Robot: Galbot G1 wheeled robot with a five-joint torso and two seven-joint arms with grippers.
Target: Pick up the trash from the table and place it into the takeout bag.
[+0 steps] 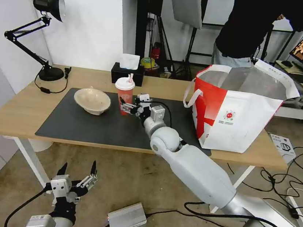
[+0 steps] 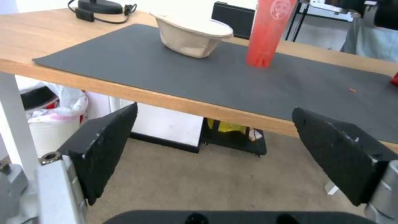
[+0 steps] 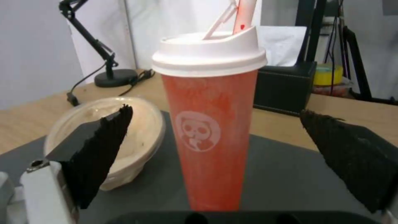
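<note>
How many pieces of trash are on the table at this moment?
2: the cup at mid-mat and the bowl on its left. More may be hidden inside the bag.

The right arm (image 1: 203, 175) is built from smooth, glossy light-grey shells, with a ball-shaped joint partway along and a darker silver collar lower down. A thin black cable is looped round the wrist, where small square white blocks are bolted on. The right gripper (image 1: 123, 106) is made of silver metal with black parts. The left gripper (image 1: 78, 172) gets pointed black fingers (image 2: 101, 149) with rough textured pads, silver brackets with a round screw, and a black cable too.
</note>
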